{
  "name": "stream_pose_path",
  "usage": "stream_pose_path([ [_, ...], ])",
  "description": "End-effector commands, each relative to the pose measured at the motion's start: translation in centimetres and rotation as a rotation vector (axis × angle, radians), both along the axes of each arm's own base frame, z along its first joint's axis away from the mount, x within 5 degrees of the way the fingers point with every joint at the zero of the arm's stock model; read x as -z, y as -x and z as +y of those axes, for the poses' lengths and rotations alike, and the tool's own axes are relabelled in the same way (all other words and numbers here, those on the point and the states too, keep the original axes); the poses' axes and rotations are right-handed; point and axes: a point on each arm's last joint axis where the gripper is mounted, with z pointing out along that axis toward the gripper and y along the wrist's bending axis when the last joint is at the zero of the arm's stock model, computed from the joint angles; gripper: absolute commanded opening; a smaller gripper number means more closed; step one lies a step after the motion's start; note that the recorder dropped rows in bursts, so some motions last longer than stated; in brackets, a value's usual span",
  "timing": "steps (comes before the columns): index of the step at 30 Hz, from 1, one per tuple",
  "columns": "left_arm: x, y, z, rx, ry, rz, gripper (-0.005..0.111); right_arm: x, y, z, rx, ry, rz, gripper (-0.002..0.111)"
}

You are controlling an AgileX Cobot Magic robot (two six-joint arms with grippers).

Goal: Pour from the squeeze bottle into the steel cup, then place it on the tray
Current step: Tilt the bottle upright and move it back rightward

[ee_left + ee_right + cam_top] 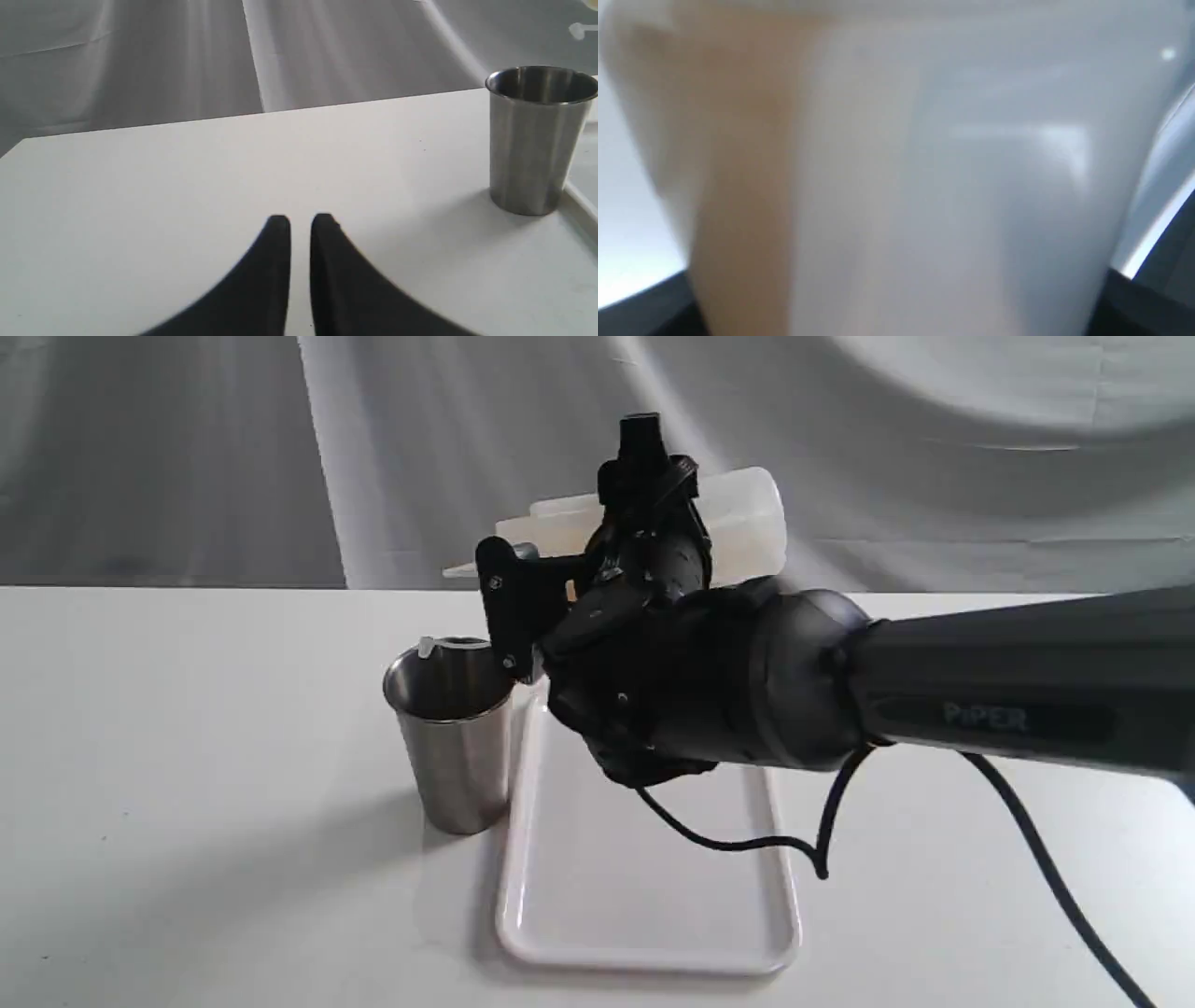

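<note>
My left gripper [300, 224] idles, pinched together on nothing. The steel cup [455, 747] stands at 8 o'clock from my right gripper [646, 513], which is clamped round the squeeze bottle [747, 518]. The bottle lies almost level, nozzle at 9 o'clock over the cup; tray [653, 896] sits at 6.

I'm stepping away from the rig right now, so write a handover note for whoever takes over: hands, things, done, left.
Right hand: shut on the squeeze bottle, held in the air, tipped almost level, nozzle toward the steel cup.
Left hand: nearly shut, holding nothing, raised well over the table.
Steel cup: upright on the table beside the tray, not on it.
Done: bottle lifted and tipped. No stream shows, and the cup's contents cannot be seen.
To do: finish the pour, then the set-down on the tray.
</note>
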Motion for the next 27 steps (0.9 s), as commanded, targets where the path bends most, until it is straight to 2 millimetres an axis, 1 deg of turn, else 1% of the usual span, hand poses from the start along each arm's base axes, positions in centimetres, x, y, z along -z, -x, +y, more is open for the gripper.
stream_pose_path([
  [1, 0.1, 0.0, 0.0, 0.004, -0.001, -0.008, 0.008, -1.0, 0.1, -0.2, 0.048, -0.132, -0.061, 0.000],
  [5, 0.1, 0.0, 0.0, 0.004, -0.001, -0.008, 0.008, -1.1, 0.1, -0.2, 0.101, -0.340, -0.116, 0.000],
  [7, 0.1, 0.0, 0.0, 0.004, -0.001, -0.008, 0.008, -1.7, 0.3, -0.3, 0.128, -0.460, -0.150, 0.000],
  [8, 0.1, 0.0, 0.0, 0.004, -0.001, -0.008, 0.008, -2.0, 0.4, -0.4, 0.146, -0.546, -0.172, 0.000],
  [12, 0.1, 0.0, 0.0, 0.004, -0.001, -0.008, 0.008, -3.7, 1.0, -0.8, 0.193, -0.763, -0.239, 0.000],
  [16, 0.1, 0.0, 0.0, 0.004, -0.001, -0.008, 0.008, -4.9, 2.2, -1.3, 0.187, -0.914, -0.253, 0.000],
  [22, 0.1, 0.0, 0.0, 0.004, -0.001, -0.008, 0.008, -6.9, 4.6, -3.0, 0.186, -1.072, -0.294, 0.000],
  [27, 0.1, 0.0, 0.0, 0.004, -0.001, -0.008, 0.008, -8.8, 6.6, -3.9, 0.176, -1.205, -0.260, 0.000],
])
